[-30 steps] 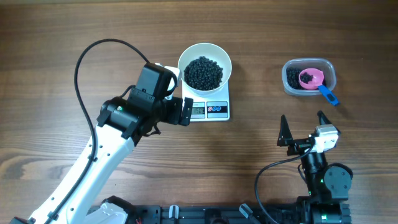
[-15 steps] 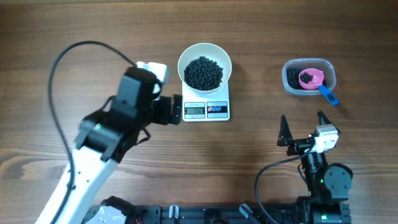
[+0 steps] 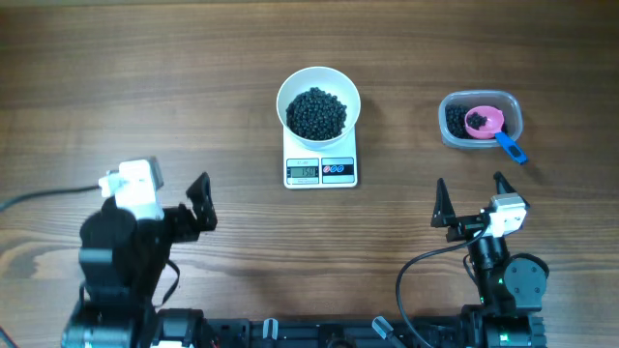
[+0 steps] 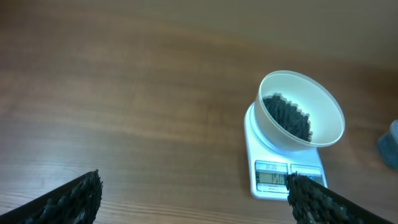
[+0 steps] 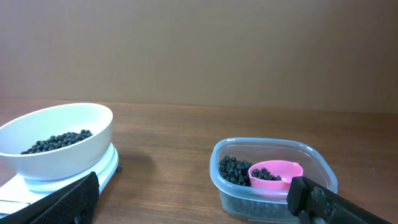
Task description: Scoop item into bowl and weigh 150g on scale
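Note:
The white bowl [image 3: 287,89] stands on the white scale [image 3: 322,171] at the table's middle back. A dark heap of the item [image 3: 317,113] fills it. The scale's display is lit, its digits too small to read. My left gripper [image 3: 169,198] is open and empty near the front left, well away from the scale. In the left wrist view the bowl [image 4: 323,109] and scale [image 4: 273,177] lie ahead to the right of my left gripper [image 4: 193,186]. My right gripper [image 3: 472,196] is open and empty at the front right, below the tub.
A clear plastic tub [image 3: 455,135] at the back right holds more beans and a pink scoop [image 3: 484,121] with a blue handle [image 3: 511,148]. In the right wrist view the tub [image 5: 273,199] is just ahead, with the bowl [image 5: 62,155] at the left.
My left arm has pulled back from beside the scale to the front left of the table. The right arm, bowl, scale and tub have not moved.

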### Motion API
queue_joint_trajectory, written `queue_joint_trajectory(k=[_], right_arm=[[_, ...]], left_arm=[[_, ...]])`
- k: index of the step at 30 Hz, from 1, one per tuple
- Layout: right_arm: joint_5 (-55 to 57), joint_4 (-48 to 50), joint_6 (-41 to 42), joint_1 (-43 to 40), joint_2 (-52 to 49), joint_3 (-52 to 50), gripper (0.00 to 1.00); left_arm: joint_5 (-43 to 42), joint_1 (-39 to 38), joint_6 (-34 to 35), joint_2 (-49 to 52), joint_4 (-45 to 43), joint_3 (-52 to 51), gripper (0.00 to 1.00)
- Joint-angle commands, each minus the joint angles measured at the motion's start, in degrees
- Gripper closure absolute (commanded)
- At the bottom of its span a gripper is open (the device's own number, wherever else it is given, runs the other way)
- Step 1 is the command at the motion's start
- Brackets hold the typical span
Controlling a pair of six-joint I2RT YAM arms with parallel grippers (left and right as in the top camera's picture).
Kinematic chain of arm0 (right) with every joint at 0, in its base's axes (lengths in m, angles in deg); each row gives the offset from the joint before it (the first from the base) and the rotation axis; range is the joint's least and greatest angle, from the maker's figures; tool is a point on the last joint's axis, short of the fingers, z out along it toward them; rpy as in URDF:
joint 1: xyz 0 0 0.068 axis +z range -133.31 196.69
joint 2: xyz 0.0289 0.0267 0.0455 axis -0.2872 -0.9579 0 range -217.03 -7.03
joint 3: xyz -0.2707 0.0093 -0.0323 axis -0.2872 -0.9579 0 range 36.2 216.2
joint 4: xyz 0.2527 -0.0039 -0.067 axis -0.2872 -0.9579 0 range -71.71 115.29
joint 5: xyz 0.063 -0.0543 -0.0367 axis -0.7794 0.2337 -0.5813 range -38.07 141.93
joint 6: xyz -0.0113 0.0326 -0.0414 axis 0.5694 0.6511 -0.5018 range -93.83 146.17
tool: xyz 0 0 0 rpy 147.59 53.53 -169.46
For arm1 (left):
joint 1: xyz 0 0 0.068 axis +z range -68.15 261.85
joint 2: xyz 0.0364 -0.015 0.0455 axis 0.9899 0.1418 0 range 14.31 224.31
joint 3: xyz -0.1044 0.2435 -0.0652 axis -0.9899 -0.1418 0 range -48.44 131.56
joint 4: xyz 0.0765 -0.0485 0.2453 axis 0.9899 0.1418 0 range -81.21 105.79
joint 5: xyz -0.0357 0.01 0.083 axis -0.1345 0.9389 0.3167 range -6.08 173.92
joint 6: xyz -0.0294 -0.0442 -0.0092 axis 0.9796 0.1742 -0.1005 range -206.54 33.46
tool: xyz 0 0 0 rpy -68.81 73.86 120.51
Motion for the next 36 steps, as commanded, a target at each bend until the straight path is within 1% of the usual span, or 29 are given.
queue_joint_trajectory(k=[1,5,9,14,22,25,27,34,35,36], right_arm=[[0.8,0.2,0.0,0.2,0.7,0.0,0.00],[0.8,0.2,0.0,0.2,0.7,0.0,0.00],[0.8,0.2,0.0,0.2,0.7,0.0,0.00],[0.8,0.2,0.0,0.2,0.7,0.0,0.00],[0.8,0.2,0.0,0.2,0.7,0.0,0.00],[0.8,0.2,0.0,0.2,0.7,0.0,0.00],[0.8,0.2,0.0,0.2,0.7,0.0,0.00],[0.8,0.2,0.0,0.2,0.7,0.0,0.00],[0.8,0.2,0.0,0.2,0.7,0.0,0.00],[0.8,0.2,0.0,0.2,0.7,0.0,0.00]], left_arm=[[-2.0,0.6,-0.3,-7.6,-2.2,-5.9,0.00],[-2.4,4.0,-0.3,-14.3,-4.9,-10.3,0.00],[-2.9,4.2,-0.3,-21.2,-6.3,-15.5,0.00],[-2.9,4.2,-0.3,-29.2,-11.9,-24.0,0.00],[-3.1,4.2,-0.3,-29.2,-18.2,-28.7,0.00],[-2.9,4.2,-0.3,-29.2,-25.1,-32.4,0.00],[-2.9,4.2,-0.3,-29.2,-31.8,-36.5,0.00],[-2.8,4.2,-0.3,-29.2,-43.0,-42.8,0.00],[-2.9,4.2,-1.9,-29.2,-45.3,-44.0,0.00],[-2.9,4.3,-2.0,-29.2,-45.5,-44.1,0.00]])
